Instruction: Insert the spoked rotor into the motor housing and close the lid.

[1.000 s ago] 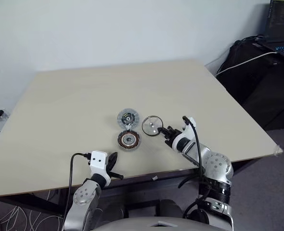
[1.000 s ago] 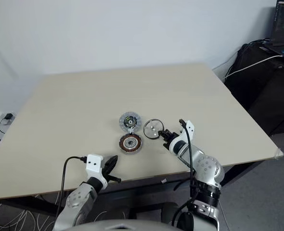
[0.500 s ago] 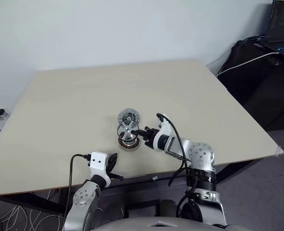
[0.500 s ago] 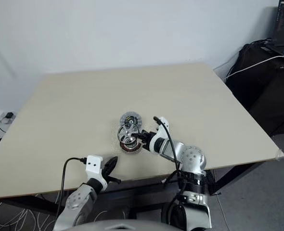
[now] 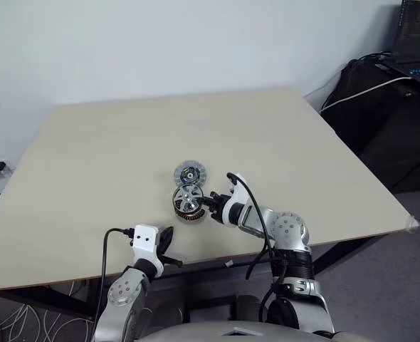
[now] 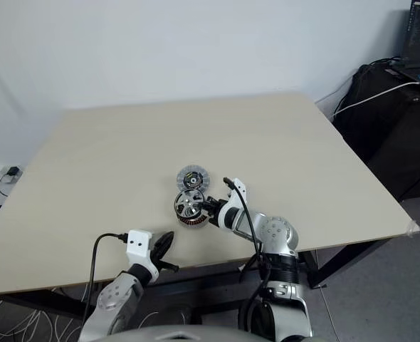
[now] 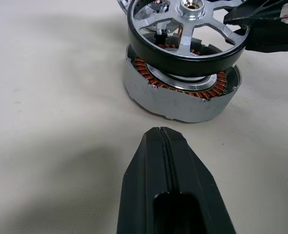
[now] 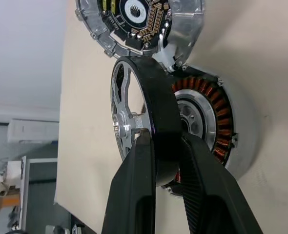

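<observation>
The right claw is closed on the rim of the spoked rotor, one black finger on the spoked face and the other on the rim's far side. The rotor is held just in front of the fingertips, directly over the motor housing, with its dark rim tilted slightly against the housing's top and its silver hub and spokes facing up. In the left wrist view the rotor is seen close above the ring of copper-brown windings, which remains partly visible beneath the rim; whether the two are touching cannot be told. The housing is set on the desk right below the right claw's tips. Just beyond the housing, farther from the claw, the lid is lying flat on the desk, with its dark-centred face up, nearly touching the housing.

The left claw is fully closed, its two fingers pressed together with nothing between them. It is held low over the desk's near edge, pointed toward the housing, which is near in front of its tip but apart from it.
</observation>
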Robot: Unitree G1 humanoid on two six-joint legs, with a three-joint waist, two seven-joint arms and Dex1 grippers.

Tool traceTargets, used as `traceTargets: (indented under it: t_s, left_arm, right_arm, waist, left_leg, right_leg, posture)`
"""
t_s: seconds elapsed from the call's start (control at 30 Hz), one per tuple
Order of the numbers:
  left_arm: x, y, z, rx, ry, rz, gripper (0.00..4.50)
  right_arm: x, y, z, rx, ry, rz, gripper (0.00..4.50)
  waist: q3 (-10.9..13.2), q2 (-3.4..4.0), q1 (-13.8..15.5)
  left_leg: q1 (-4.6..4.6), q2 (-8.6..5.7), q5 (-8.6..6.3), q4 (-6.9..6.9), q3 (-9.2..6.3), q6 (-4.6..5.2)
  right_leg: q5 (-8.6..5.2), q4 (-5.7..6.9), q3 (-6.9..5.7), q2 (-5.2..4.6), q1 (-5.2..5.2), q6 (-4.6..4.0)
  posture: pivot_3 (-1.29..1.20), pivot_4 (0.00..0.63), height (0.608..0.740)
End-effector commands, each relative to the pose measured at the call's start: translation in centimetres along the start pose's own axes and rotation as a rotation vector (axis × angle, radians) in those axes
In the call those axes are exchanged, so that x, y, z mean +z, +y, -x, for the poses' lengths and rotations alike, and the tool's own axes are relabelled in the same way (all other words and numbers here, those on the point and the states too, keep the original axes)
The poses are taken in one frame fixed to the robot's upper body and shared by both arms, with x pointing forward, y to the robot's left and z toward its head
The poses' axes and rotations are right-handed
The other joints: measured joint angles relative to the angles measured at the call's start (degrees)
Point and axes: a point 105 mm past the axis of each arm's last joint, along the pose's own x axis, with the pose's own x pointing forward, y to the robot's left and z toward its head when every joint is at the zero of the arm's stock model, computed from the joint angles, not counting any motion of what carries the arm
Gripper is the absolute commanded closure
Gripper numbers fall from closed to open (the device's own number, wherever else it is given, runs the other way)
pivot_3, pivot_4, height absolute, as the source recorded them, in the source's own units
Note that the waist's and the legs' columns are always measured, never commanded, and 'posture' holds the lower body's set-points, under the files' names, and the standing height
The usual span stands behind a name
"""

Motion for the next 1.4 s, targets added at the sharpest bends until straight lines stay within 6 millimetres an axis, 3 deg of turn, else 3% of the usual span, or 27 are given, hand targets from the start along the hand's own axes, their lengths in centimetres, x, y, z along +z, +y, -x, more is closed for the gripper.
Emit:
traceTargets:
  t_s: [0.03, 0.77, 1.03, 1.4]
  left_arm:
    - [1.5, -0.3, -0.2, -0.017, -0.055, -0.015, 4.5]
    - [1.4, -0.2, -0.1, -0.014, -0.045, -0.017, 4.5]
    - [1.4, -0.2, -0.1, -0.014, -0.045, -0.016, 4.5]
    - [1.3, -0.3, -0.1, -0.018, -0.044, -0.012, 4.5]
  right_arm:
    - [-2.8, 1.3, -1.0, 0.065, 0.051, -0.05, 4.12]
    - [-3.7, 1.2, -0.9, 0.076, 0.083, -0.092, 4.12]
    - [-3.6, 1.0, -1.0, 0.069, 0.075, -0.093, 1.55]
    - [0.0, 1.7, 2.0, 0.04, -0.1, 0.118, 1.55]
  waist:
    - [0.0, 0.0, 0.0]
    - [0.0, 0.0, 0.0]
    - [0.0, 0.0, 0.0]
    - [0.0, -0.01, 0.1]
  left_leg:
    - [0.0, 0.0, 0.0, 0.0, 0.0, 0.0]
    - [0.0, 0.0, 0.0, 0.0, 0.0, 0.0]
    - [0.0, 0.0, 0.0, 0.0, 0.0, 0.0]
    - [-0.04, -0.01, -0.02, 0.0, 0.0, 0.04]
  right_leg:
    - [0.0, 0.0, 0.0, 0.0, 0.0, 0.0]
    - [0.0, 0.0, 0.0, 0.0, 0.0, 0.0]
    - [0.0, 0.0, 0.0, 0.0, 0.0, 0.0]
    - [-0.02, -0.01, 0.0, -0.01, -0.02, 0.02]
  posture:
    - [0.0, 0.0, 0.74]
    - [0.0, 0.0, 0.74]
    - [0.0, 0.0, 0.74]
    - [0.0, 0.0, 0.74]
